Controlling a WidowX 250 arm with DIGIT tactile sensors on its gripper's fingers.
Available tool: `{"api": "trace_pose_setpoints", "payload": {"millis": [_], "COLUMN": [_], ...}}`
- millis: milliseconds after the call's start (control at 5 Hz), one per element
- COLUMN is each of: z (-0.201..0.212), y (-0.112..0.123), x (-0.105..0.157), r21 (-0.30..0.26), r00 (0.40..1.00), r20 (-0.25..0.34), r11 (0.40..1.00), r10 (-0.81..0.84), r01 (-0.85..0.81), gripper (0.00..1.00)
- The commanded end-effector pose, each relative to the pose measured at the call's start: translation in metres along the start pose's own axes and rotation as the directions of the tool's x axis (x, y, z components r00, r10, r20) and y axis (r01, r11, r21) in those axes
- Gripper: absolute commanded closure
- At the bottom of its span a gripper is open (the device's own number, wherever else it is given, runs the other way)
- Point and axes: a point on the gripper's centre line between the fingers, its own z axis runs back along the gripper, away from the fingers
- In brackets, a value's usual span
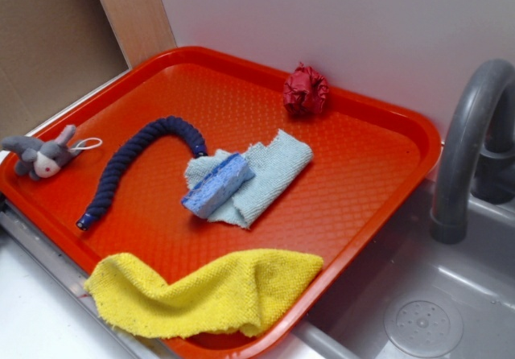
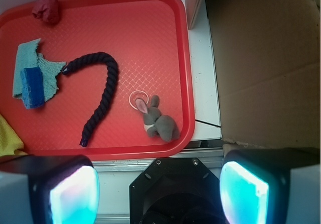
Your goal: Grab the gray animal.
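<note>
- Two pale-lit pads (image 2: 70,194) of the pincer (image 2: 158,196) are filling the bottom of the wrist view, standing wide apart and gripping nothing, high above the scene.
- Lying at the tray's (image 2: 184,58) near-right corner in that view, the gray animal (image 2: 158,121) is resting on its side close to the rim, its white loop cord (image 2: 136,99) trailing off its head toward the tray's middle.
- From the exterior view, the gray animal (image 1: 40,156) is sitting at the near-left corner of the tray (image 1: 386,125), partly over the raised lip.
- Curving just beside it but apart from it, the dark blue rope (image 2: 100,96) is the likeliest thing to be caught by mistake.
- Sitting well clear of the toy are the blue sponge (image 1: 217,184) on the light blue cloth (image 1: 269,170), the yellow cloth (image 1: 201,290) and the red crumpled ball (image 1: 306,91).
- Judged from here, the reach is only beginning: the pincer should be centring over the toy's plump body rather than the thin ears or the cord.
- Turning the pads to close across the body's narrow width, parallel to the rim, looks wise, since one pad could otherwise be landing on the tray's lip.
- Coming down low before closing should be helping, the plush being soft and flat.
</note>
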Motion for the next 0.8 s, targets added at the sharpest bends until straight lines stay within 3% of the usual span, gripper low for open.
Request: {"api": "trace_pose_setpoints", "payload": {"millis": [0, 200, 400, 600], "z": [0.000, -0.027, -0.054, -0.078], "y": [0.000, -0.012, -0.021, -0.025], "x": [0.000, 0.008, 0.008, 0.004], "r21": [0.000, -0.001, 0.022, -0.010], "r00": [1.000, 0.959, 0.872, 0.821], "r20": [0.000, 0.140, 0.148, 0.129], "r11": [1.000, 0.968, 0.883, 0.827], "r10": [0.000, -0.248, -0.466, -0.556], "r01": [0.000, 0.250, 0.468, 0.562], "gripper": [0.00, 0.00, 0.00, 0.00]}}
